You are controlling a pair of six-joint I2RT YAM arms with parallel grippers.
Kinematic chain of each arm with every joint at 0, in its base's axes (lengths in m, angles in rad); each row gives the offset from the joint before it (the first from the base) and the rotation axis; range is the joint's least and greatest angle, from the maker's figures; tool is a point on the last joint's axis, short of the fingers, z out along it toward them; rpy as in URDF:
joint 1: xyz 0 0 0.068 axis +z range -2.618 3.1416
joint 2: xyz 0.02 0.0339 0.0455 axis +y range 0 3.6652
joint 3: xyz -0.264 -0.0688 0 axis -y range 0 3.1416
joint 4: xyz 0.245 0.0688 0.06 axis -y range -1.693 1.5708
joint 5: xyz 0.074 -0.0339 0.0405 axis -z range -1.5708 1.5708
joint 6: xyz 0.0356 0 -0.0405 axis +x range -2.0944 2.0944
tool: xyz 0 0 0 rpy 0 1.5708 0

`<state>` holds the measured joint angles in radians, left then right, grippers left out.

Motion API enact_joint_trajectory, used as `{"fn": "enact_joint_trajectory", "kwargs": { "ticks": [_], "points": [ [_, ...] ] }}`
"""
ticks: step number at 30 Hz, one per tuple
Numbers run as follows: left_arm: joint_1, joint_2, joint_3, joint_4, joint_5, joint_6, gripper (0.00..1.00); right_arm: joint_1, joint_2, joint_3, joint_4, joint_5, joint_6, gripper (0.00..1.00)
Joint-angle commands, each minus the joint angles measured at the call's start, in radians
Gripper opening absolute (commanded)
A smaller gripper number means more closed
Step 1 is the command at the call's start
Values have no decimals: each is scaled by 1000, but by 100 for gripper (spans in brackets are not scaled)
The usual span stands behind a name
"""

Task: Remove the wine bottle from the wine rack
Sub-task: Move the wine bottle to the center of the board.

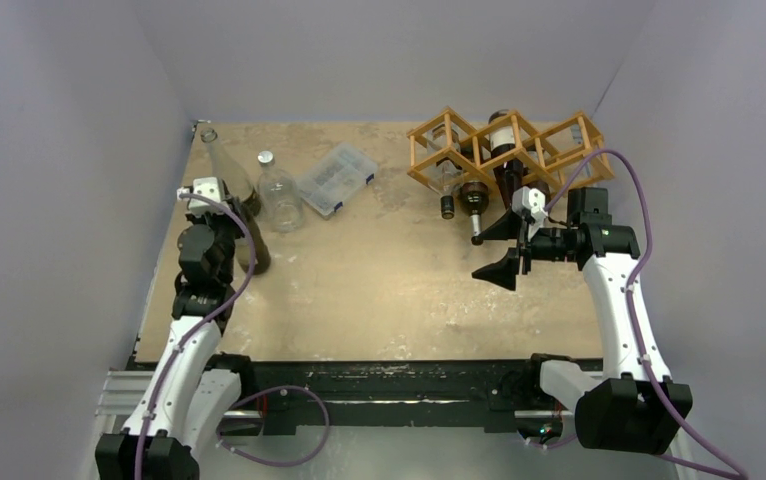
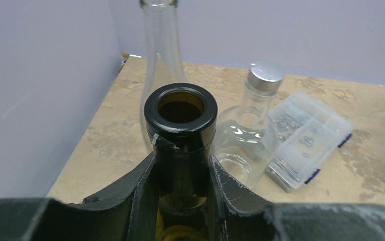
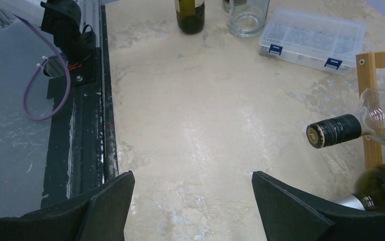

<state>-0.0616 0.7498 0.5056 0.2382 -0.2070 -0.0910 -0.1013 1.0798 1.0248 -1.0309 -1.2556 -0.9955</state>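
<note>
Beside wine rack point(image 1: 504, 150), right claw point(image 1: 477, 256) open, pre-grasp; next straddle wine bottle point(image 1: 475, 195) neck. Left claw point(image 2: 182, 168) clamps upright bottle point(image 2: 180, 131).

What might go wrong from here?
The left pincer grips the dark bottle by its neck, right beside the tall clear bottle and capped bottle; tilting it may topple them. The open right pincer sits near the black-capped neck jutting from the wine rack; a careless approach may bump it or shove the rack.
</note>
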Motion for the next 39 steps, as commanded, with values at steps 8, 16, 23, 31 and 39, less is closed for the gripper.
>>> {"fn": "enact_joint_trajectory", "kwargs": {
  "ticks": [8,16,23,31,39],
  "points": [
    [206,85,21,311,70,-39,0,-6,-12,-6,12,-16,-11,91],
    [234,127,15,332,65,-43,12,-6,-12,-8,11,-13,-11,91],
    [235,109,-5,317,42,-59,53,-6,-14,-9,10,-13,-11,92],
    [234,57,31,196,40,-88,75,-6,-15,-9,10,-11,-11,91],
    [234,-47,139,-99,25,-156,99,-6,-10,-13,11,-12,-11,92]
  ]
}}
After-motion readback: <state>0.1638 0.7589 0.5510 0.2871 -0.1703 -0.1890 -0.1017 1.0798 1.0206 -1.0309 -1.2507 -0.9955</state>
